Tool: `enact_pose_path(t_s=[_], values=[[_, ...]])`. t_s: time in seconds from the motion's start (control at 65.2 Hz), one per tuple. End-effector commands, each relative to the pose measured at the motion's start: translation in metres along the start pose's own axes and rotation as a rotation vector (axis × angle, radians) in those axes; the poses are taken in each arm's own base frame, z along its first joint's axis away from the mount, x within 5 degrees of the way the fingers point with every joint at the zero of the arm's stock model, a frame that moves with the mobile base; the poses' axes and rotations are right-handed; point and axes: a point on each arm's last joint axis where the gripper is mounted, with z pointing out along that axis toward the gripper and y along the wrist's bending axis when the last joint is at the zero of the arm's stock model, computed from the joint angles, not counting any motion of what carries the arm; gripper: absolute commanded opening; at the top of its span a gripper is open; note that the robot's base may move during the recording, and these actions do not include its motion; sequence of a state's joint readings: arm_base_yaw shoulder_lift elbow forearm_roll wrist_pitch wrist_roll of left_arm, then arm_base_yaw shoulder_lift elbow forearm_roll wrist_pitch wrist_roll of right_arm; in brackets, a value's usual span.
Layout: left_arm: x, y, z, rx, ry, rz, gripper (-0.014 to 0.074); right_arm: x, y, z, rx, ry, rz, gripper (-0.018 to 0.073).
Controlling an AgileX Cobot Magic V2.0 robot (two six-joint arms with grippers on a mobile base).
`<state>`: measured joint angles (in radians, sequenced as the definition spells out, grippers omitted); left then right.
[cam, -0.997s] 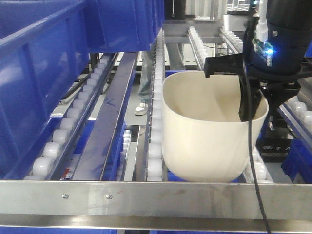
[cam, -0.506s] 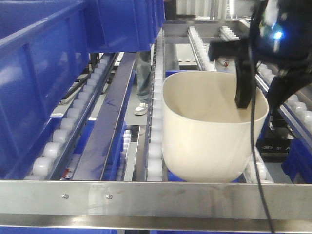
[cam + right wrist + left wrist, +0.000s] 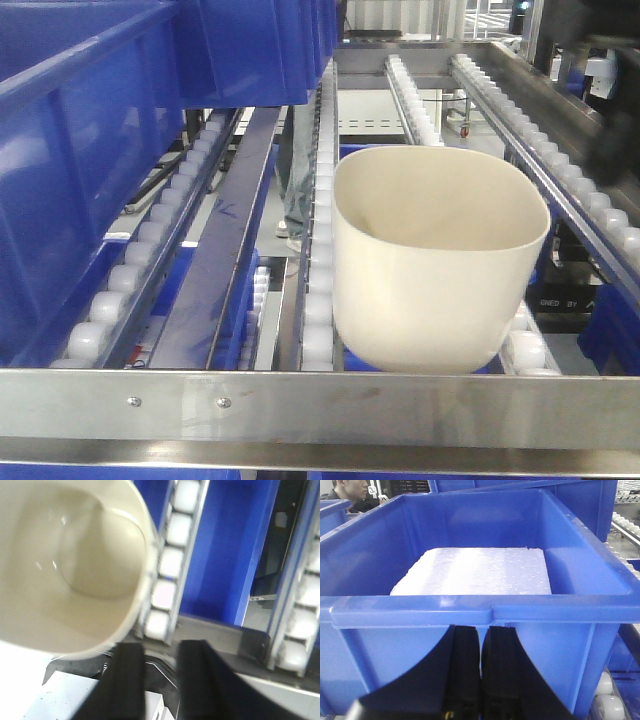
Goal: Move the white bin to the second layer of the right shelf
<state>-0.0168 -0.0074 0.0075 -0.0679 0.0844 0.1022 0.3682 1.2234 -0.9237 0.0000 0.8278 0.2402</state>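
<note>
Evidently the placement is complete, or very nearly so. In the front view the white bin sits upright on the roller level, its base resting between two rows of white rollers, near the front steel rail at the low end of the slope. No arm or gripper touches it in this view; only a dark blurred shape shows at the far right edge, too indistinct to identify.

The right gripper appears in its wrist view with jaws spread and nothing between them. The bin's rim lies above and to the left of the fingers, apart from them, with a roller row just beside it. Judged from this, the release is done.

The left gripper has its jaws pressed together, holding nothing, and faces the wall of a blue crate that contains a white foam slab. It plays no visible part in the transfer.

What appears to remain: clearing the right arm from the rack, and confirming the bin stays settled against the slope.
</note>
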Motion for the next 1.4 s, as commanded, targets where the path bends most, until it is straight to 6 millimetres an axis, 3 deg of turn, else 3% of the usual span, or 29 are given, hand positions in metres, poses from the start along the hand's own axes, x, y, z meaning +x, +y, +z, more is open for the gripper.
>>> enact_pose_path(t_s=[0.0, 0.077, 0.353, 0.859, 1.38], values=[[0.004, 0.000, 0.000, -0.004, -0.061, -0.009, 0.0085, 0.002, -0.010, -0.013, -0.039, -0.130, -0.007, 0.0116], [0.004, 0.000, 0.000, -0.004, -0.061, -0.009, 0.0085, 0.011, -0.023, -0.015, -0.037, -0.173, -0.001, 0.0046], [0.004, 0.000, 0.000, -0.004, -0.061, -0.009, 0.0085, 0.050, -0.061, -0.037, 0.064, -0.361, 0.042, 0.0058], [0.004, 0.000, 0.000, -0.004, -0.061, -0.009, 0.0085, 0.138, -0.051, -0.083, 0.096, -0.827, 0.003, 0.0058], [0.004, 0.000, 0.000, -0.004, -0.061, -0.009, 0.0085, 0.142, -0.051, -0.086, 0.104, -0.890, -0.001, 0.0058]])
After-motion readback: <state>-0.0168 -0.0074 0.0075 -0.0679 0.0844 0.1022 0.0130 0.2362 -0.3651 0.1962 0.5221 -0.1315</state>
